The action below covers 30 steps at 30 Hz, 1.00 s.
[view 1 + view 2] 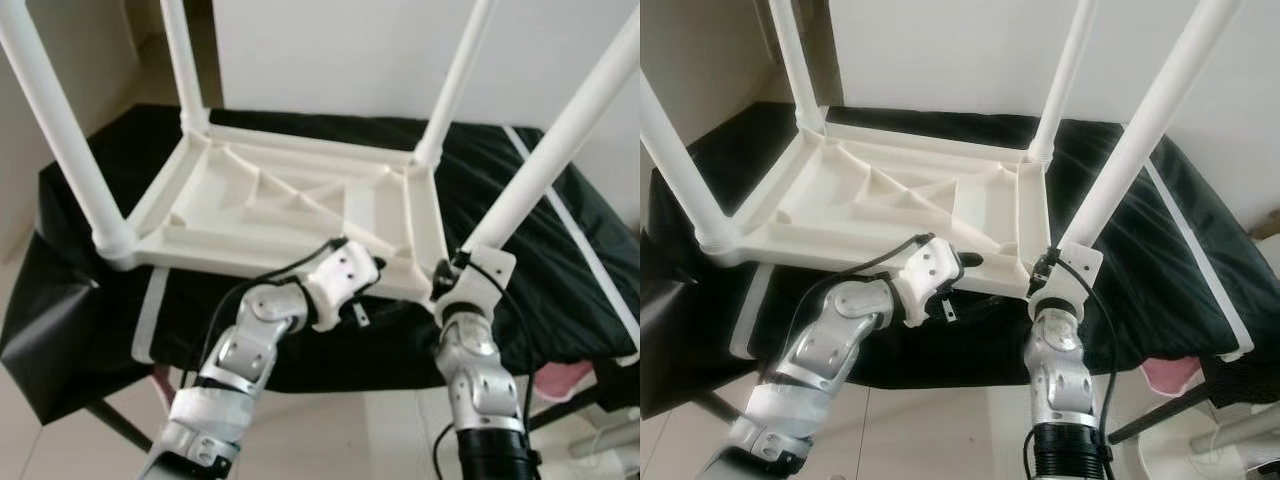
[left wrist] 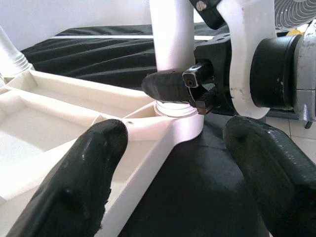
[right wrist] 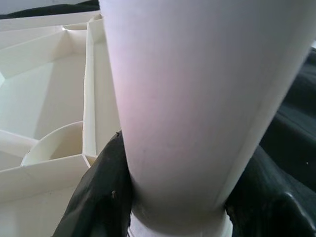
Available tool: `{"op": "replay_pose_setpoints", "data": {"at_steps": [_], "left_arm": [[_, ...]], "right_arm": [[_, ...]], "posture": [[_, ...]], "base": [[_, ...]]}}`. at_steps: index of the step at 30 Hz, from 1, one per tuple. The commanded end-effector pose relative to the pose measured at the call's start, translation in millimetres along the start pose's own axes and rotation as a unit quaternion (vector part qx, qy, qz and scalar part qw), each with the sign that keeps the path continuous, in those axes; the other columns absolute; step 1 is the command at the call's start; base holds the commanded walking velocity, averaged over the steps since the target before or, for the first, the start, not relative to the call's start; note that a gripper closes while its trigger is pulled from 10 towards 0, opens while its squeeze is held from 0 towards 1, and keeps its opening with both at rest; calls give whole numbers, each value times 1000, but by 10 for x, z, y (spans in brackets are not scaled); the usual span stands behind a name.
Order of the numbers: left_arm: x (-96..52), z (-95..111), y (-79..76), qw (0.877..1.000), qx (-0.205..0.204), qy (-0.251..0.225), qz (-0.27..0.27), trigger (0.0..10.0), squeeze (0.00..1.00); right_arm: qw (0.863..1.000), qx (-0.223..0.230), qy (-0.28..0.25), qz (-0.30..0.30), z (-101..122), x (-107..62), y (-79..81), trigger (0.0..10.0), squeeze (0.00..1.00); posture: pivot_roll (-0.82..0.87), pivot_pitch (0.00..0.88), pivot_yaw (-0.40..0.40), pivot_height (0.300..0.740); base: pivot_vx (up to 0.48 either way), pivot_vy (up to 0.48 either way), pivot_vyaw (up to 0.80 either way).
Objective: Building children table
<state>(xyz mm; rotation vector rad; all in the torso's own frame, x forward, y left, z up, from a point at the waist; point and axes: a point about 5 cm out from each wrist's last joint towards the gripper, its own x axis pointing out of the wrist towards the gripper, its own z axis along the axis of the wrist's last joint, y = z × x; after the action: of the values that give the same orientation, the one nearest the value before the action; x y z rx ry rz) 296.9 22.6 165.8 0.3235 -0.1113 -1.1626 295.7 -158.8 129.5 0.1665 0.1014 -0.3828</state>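
Note:
A white plastic children's table [image 1: 280,200] lies upside down on a black-covered surface, its four legs pointing up. My right gripper [image 1: 450,275] is shut on the near right leg [image 1: 560,140], right at its base by the corner socket. In the right wrist view that leg [image 3: 197,98] stands between both black fingers [image 3: 98,197]. My left gripper [image 1: 375,268] is open at the tabletop's near rim, just left of that corner. Its fingers [image 2: 89,173] straddle the rim without gripping it, and the right gripper's finger [image 2: 170,86] wraps the leg beyond them.
The black cloth [image 1: 520,250] covers a low stand and hangs over its edges. A white wall rises behind it. Something pink [image 1: 560,380] lies on the floor at the right, and a fan [image 2: 296,15] stands beyond.

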Motion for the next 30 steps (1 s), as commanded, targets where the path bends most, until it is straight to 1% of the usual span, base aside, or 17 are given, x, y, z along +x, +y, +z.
{"op": "replay_pose_setpoints", "data": {"at_steps": [1, 4, 6, 8, 9, 11, 12, 13, 16, 17, 22, 24, 25, 26, 28, 29, 30], "left_arm": [[13, -7, 90, 997, 1, 5, 74, 10000, 0], [16, -2, 98, 997, 5, 5, 76, 10000, 0], [14, -4, 95, 997, 6, 5, 76, 10000, 0], [11, -5, 94, 997, 6, 5, 77, 10000, 0], [6, -8, 91, 997, 6, 5, 77, 10000, 0], [6, -8, 91, 997, 6, 5, 77, 10000, 0], [1, -12, 89, 997, 6, 6, 77, 10000, 0], [-4, -17, 89, 997, 7, 7, 77, 10000, 0], [-7, -20, 89, 997, 7, 7, 77, 10000, 0], [-6, -22, 91, 997, 8, 8, 77, 10000, 0], [6, -19, 97, 997, 11, 8, 74, 10000, 0], [6, -19, 97, 997, 11, 8, 74, 10000, 0], [14, -17, 95, 997, 13, 8, 71, 10000, 0], [24, -14, 89, 998, 14, 7, 67, 10000, 0], [24, -14, 89, 998, 14, 7, 67, 10000, 0], [31, -12, 83, 998, 14, 7, 64, 10000, 0], [39, -13, 78, 998, 14, 7, 61, 10000, 0]], "right_arm": [[999, 13, 49, 0, -195, -63, 56, 10000, 0], [999, 3, 36, 22, -148, -52, 95, 10000, 0], [999, -7, 30, 23, -134, -53, 102, 10000, 0], [999, -7, 30, 27, -136, -57, 119, 10000, 0], [999, 1, 30, 36, -133, -66, 159, 10000, 0], [999, 1, 30, 36, -133, -66, 159, 10000, 0], [999, 4, 28, 43, -123, -71, 178, 10000, 165], [998, 9, 20, 54, -96, -70, 190, 10000, 1000], [998, 14, 13, 61, -72, -69, 192, 10000, 1000], [997, 26, 8, 72, -49, -69, 197, 10000, 1000], [995, 24, -14, 97, 19, -96, 152, 10000, 1000], [995, 24, -14, 97, 19, -96, 152, 10000, 1000], [993, 16, -24, 112, 35, -112, 105, 10000, 1000], [992, 0, -33, 125, 35, -125, 5, 10000, 1000], [992, 0, -33, 125, 35, -125, 5, 10000, 1000], [990, -10, -37, 133, 30, -133, -62, 10000, 1000], [988, -20, -39, 150, 27, -135, -137, 10000, 529]], "posture": [[-37, 22, -71, 740], [-32, 18, -79, 740], [-26, 17, -79, 740], [-23, 16, -80, 740], [-19, 13, -81, 740], [-19, 13, -81, 740], [-18, 10, -80, 740], [-16, 8, -81, 740], [-17, 3, -79, 740], [-19, 1, -78, 740], [-28, 0, -74, 740], [-28, 0, -74, 740], [-31, 0, -71, 740], [-41, 0, -66, 740], [-41, 0, -66, 740], [-44, 0, -64, 740], [-49, 0, -60, 740]], "base": [[0, 0, 0], [0, 0, 0], [0, 0, 0], [0, 0, 0], [0, 0, 0], [0, 0, 0], [0, 0, 0], [0, 0, 0], [0, 0, 0], [0, 0, 0], [0, 0, 0], [0, 0, 0], [0, 0, 0], [0, 0, 0], [0, 0, 0], [0, 0, 0], [0, 0, 0]]}}
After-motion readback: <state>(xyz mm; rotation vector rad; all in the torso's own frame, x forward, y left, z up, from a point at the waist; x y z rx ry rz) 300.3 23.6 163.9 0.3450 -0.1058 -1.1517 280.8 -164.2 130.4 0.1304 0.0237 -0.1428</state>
